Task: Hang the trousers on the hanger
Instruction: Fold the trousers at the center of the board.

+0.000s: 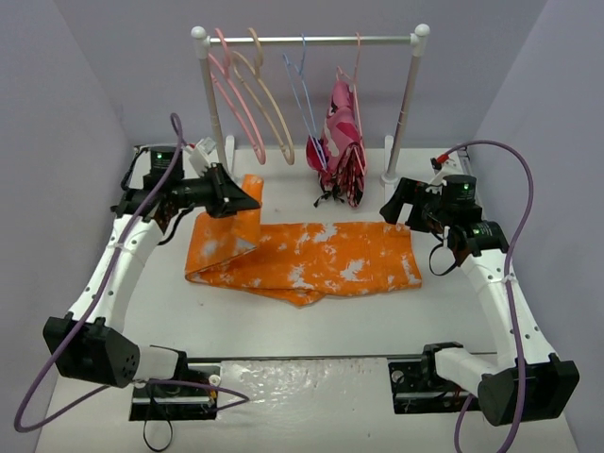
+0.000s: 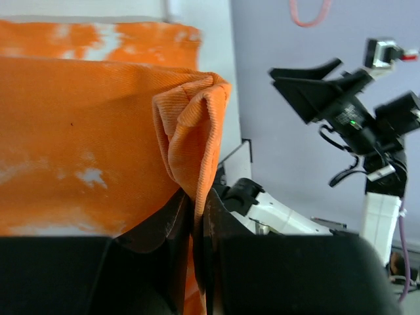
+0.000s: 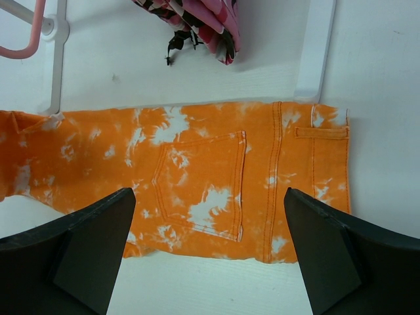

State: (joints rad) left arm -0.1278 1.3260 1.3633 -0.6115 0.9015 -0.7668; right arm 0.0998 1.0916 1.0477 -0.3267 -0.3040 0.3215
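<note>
The orange trousers (image 1: pixel 311 260) with white blotches lie flat across the middle of the table, waist end to the right. My left gripper (image 1: pixel 247 200) is shut on a fold of the leg end and holds it lifted off the table at the left; the left wrist view shows the cloth (image 2: pixel 190 125) pinched between the fingers (image 2: pixel 197 197). My right gripper (image 1: pixel 396 209) is open and empty, hovering over the waist end; the back pocket (image 3: pixel 200 184) lies between its spread fingers (image 3: pixel 209 197). The pink hanger (image 1: pixel 236 104) hangs at the left of the rail.
A white clothes rack (image 1: pixel 311 40) stands at the back, its feet (image 1: pixel 394 177) on the table. It also carries a beige hanger (image 1: pixel 274 104), a thin light-blue hanger (image 1: pixel 304 90) and a pink-red camouflage garment (image 1: pixel 342 142) hanging just behind the trousers.
</note>
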